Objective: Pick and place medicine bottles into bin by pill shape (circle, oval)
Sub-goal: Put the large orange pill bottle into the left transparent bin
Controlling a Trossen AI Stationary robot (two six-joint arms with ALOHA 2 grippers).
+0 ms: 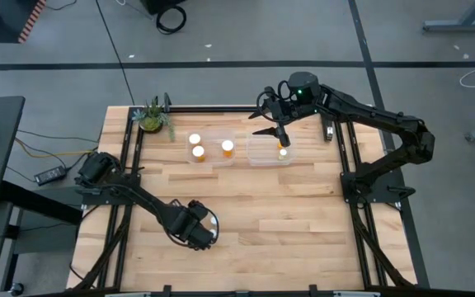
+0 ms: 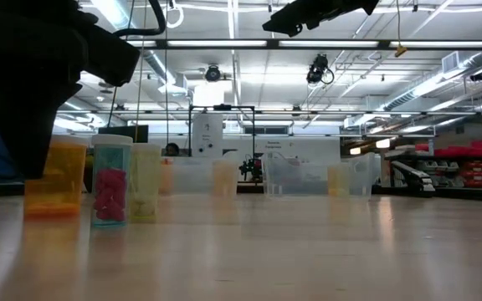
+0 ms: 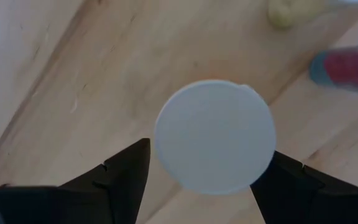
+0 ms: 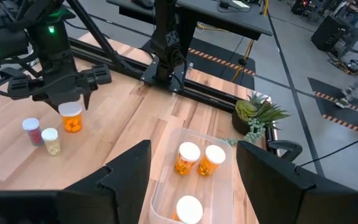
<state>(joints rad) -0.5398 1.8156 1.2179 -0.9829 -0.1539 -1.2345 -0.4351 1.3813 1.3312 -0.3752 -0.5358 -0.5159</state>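
The L gripper [image 1: 207, 228] is being held low over the near-left part of the wooden bench [image 1: 303, 223], close to the front edge. In the left wrist view its jaws are standing apart on either side of a white round cap [image 3: 214, 135] of a wide bottle [image 4: 71, 118]; whether the pads are touching the cap can't be told. In the right wrist view the jaws are seen straddling that amber bottle, w/ orange pills showing inside.

Just beside it, two smaller bottles are standing upright: one w/ pink-red pills [image 2: 110, 182] and one w/ pale yellow pills [image 2: 145, 182]. They are near each other but apart, and the low view is showing them side by side w/ the wide bottle [image 2: 55, 180] at the arm's side.

The R gripper [image 1: 280, 132] is being held above the far-middle of the bench, over the right-hand clear bin [image 1: 254, 154]. Its jaws are spread wide and nothing is being gripped. Two bottles are sitting in that bin.

The left-hand clear bin [image 4: 163, 180] is holding three capped bottles w/ orange contents [image 4: 188, 157]; they are standing close together.

A small potted plant [image 1: 152, 115] is sitting at the far-left corner of the bench, near the black frame rail [image 1: 221, 108].

Open room: the bench centre and the whole near-right area are being left bare, from the bins to the front edge. The bins are sitting well apart from the L gripper's group.
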